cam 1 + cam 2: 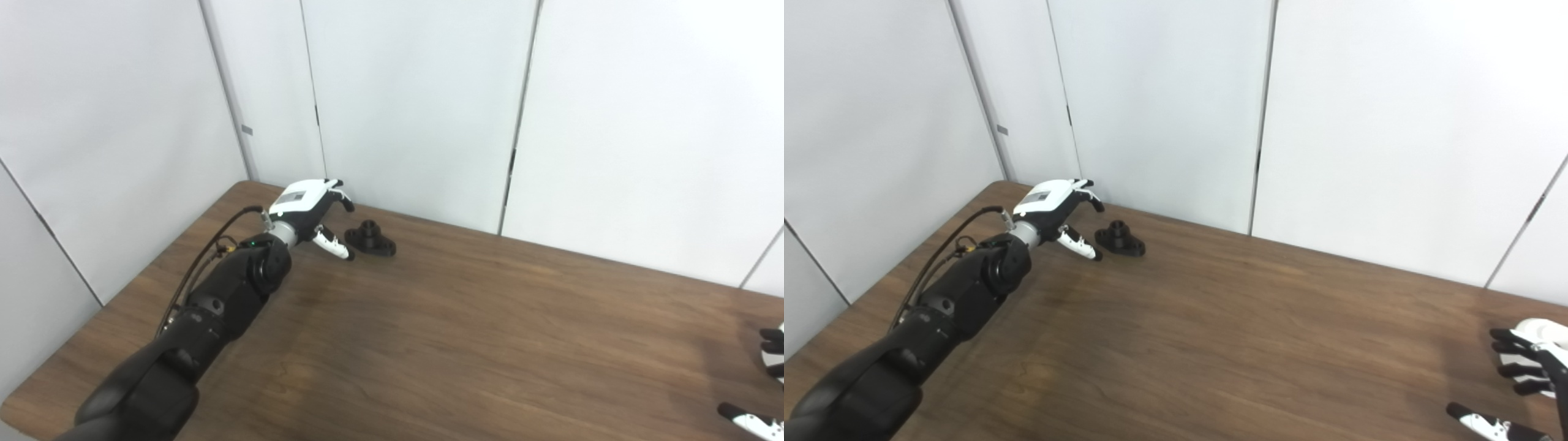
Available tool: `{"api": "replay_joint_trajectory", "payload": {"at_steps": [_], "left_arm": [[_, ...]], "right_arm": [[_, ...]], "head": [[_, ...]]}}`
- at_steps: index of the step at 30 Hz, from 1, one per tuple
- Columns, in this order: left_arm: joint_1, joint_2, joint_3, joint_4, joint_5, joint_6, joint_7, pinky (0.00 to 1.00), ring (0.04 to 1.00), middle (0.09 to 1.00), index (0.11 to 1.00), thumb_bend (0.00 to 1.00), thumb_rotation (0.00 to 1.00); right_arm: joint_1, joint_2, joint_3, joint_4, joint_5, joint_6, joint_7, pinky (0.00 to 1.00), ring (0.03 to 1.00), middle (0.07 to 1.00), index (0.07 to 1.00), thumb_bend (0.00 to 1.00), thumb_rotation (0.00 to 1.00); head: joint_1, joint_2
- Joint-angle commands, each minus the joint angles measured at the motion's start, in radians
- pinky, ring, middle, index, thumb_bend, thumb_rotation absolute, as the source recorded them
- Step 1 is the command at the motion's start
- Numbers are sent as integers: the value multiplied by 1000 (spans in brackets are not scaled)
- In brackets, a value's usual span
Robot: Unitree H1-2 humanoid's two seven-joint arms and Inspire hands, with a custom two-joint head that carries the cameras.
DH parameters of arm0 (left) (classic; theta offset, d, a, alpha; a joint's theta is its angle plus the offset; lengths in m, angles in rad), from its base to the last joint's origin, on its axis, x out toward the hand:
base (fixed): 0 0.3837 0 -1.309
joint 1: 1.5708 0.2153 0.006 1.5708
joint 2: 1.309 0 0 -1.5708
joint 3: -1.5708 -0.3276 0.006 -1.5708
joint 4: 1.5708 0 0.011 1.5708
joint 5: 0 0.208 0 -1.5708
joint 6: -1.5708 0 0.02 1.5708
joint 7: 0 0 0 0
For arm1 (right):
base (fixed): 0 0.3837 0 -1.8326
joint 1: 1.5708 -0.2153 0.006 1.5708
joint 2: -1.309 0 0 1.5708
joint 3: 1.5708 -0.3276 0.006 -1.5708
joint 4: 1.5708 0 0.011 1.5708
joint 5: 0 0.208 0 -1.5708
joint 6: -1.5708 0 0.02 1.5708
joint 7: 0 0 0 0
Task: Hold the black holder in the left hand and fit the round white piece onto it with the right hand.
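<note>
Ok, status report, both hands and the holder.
Left hand open beside black holder, not gripping. Holder flat on table. Right hand open at far right edge; round white piece behind its fingers. Path clear.

Brown wooden table; white wall panels stand behind it.

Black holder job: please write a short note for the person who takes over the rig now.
Left robot hand: open, just beside the black holder, not holding it.
Right robot hand: at the table's right edge, fingers apart; a white object, maybe the round piece, lies behind it, not clearly seen.
Done: nothing gripped.
Left: grasp the holder, pick up the white piece, fit it on.
</note>
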State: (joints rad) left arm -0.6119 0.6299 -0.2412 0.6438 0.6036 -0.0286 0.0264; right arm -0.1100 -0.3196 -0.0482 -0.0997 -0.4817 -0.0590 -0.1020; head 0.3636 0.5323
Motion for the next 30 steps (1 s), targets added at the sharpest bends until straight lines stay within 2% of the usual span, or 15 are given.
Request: {"api": "replay_joint_trajectory", "payload": {"at_steps": [1, 6, 12, 15, 19, 30], "left_arm": [[-71, 40, -1, 9, 20, -37, 24, 855, 985, 955, 690, 1000, 145], [-91, 34, -12, 44, 37, -58, 38, 860, 975, 944, 670, 1000, 131], [-108, 27, -19, 59, 44, -52, 29, 892, 986, 948, 677, 1000, 154], [-119, 15, -18, 79, 43, -55, 45, 898, 984, 944, 672, 999, 138], [-128, 4, -24, 91, 47, -44, 42, 917, 993, 951, 680, 963, 141], [-148, -22, -38, 150, 62, -79, 92, 858, 966, 929, 672, 951, 196]], "right_arm": [[-12, 0, -11, -43, 0, -5, -14, 491, 592, 690, 721, 664, 41], [0, 2, -11, -61, -9, 19, -5, 507, 600, 696, 728, 663, 30], [14, 1, -14, -72, -5, 20, -5, 514, 602, 695, 731, 676, 0], [22, -1, -17, -76, -6, 22, -6, 528, 600, 693, 730, 681, 0], [29, 0, -20, -81, -7, 27, -5, 529, 597, 690, 727, 684, 0], [39, -2, -20, -103, -12, 44, 3, 551, 601, 691, 730, 687, 0]], "head": [[-3, 1], [-12, 3], [-22, 7], [-25, 10], [-24, 10], [-35, 13]]}}
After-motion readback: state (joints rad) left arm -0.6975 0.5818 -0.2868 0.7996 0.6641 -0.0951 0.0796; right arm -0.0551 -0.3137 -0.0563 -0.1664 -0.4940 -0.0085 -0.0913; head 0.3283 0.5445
